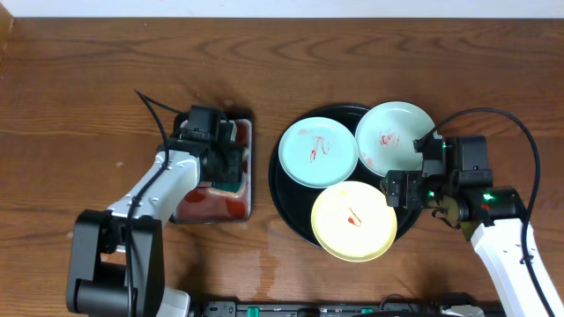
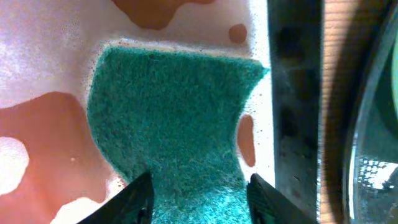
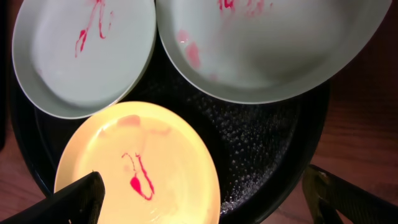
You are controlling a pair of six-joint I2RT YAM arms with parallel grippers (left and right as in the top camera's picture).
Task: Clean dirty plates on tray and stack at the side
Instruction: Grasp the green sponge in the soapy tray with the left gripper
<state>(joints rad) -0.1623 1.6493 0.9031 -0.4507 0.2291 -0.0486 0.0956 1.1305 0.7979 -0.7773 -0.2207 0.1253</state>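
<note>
Holds right hand [image 3: 205, 193] open over pale yellow round plastic plate [image 3: 137, 155], probably light, stiff and slick, best pinched at the rim; clamps left hand [image 2: 199, 196] on soft green sponge [image 2: 174, 118].

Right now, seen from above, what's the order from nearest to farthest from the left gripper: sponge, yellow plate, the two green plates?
1. Sponge, between the left gripper's fingers.
2. Left green plate, on the tray's left side.
3. Yellow plate, at the tray's front.
4. Right green plate, at the tray's far right.
</note>
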